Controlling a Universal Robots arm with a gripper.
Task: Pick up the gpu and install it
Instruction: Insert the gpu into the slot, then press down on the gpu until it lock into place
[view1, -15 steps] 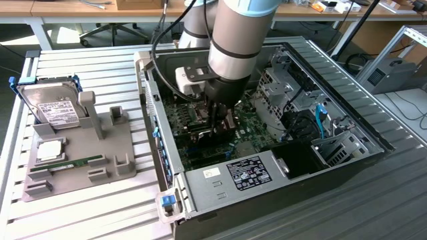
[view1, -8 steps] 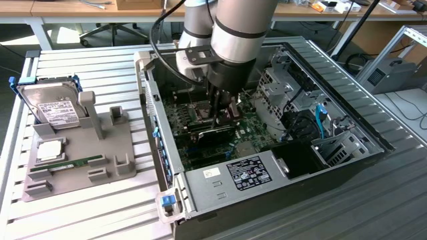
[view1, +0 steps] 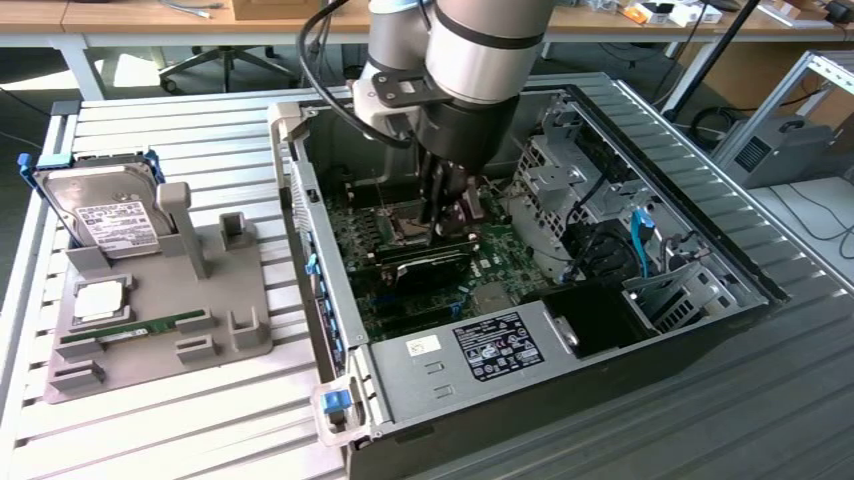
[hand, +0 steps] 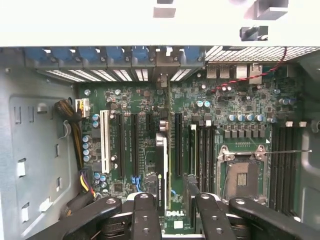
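Note:
The gpu (hand: 161, 170), a thin dark card, stands on edge in a slot of the green motherboard (hand: 145, 125); its silver bracket end points at the case's rear slot covers. In the exterior view the gpu (view1: 424, 268) lies dark just below my gripper (view1: 447, 228), which reaches down into the open computer case (view1: 300, 215). In the wrist view my gripper (hand: 171, 194) straddles the card with its jaws apart. One finger (hand: 146, 212) sits close beside the card. Bare board shows between the card and the other finger (hand: 192, 187).
At the exterior view's left a grey fixture plate (view1: 227, 320) carries a hard drive (view1: 114, 220), a CPU (view1: 100, 300) and a green RAM stick (view1: 134, 328). Inside the case are the power supply (view1: 487, 345), a drive cage (view1: 567, 185), a CPU socket (hand: 242, 175) and cables (hand: 75, 125).

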